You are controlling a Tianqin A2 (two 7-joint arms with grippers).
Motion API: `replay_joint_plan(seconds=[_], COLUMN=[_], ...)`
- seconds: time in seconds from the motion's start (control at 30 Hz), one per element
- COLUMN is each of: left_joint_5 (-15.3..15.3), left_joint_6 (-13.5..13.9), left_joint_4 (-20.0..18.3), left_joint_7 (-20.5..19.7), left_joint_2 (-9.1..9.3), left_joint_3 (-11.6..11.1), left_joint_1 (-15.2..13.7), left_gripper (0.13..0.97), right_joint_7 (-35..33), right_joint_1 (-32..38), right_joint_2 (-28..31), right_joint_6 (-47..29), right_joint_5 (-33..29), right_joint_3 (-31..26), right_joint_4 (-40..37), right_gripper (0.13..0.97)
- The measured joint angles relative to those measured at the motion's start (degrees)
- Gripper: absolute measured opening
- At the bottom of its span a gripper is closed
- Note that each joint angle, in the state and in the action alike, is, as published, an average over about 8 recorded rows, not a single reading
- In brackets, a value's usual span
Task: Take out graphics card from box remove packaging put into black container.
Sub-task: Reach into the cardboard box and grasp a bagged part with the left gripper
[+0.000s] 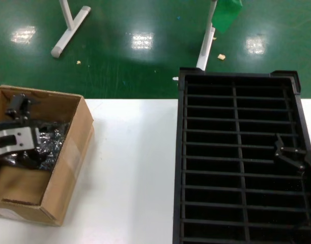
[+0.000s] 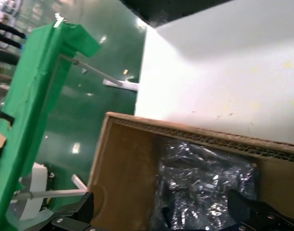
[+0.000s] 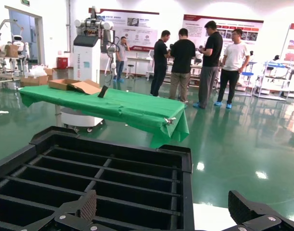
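Left end effector [image 2: 161, 211] apart inside the box [image 1: 63, 168] over the packaging [image 2: 204, 178]; right end effector [image 3: 161, 211] apart — above the black container [image 1: 181, 152].

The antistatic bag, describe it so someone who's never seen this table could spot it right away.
On the white table, find the brown box at its left end, opposite the black tray. The bag lies inside, below the left end effector: crinkly, shiny grey-silver plastic, unlike the matte cardboard around it.

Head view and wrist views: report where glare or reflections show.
Head view: ceiling lights mirror off the green floor; the black container stays dark. Left wrist view: the packaging in the box sparkles. Right wrist view: the floor reflects bright patches.
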Motion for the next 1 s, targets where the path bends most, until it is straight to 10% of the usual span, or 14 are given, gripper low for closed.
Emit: replay_joint_plan(seconds=[0.47,1.0], left_joint_5=[11.4,12.3], left_joint_6=[6.9,6.9], left_joint_4=[-1.9,-2.2], left_joint_7=[-3.2,3.6], left_joint_2=[3.49,2.97], left_joint_3=[-0.4,-1.7], left_joint_1=[-1.7,1.7], left_gripper=[0.966,0.966], right_joint_7=[0.0,0.0], right_joint_1=[0.0,0.0], right_joint_2=[0.0,0.0], right_joint_6=[0.0,0.0], right_joint_5=[0.0,0.0], right_joint_3=[0.0,0.0], right_joint_4=[0.0,0.0], right_gripper=[0.966,0.966])
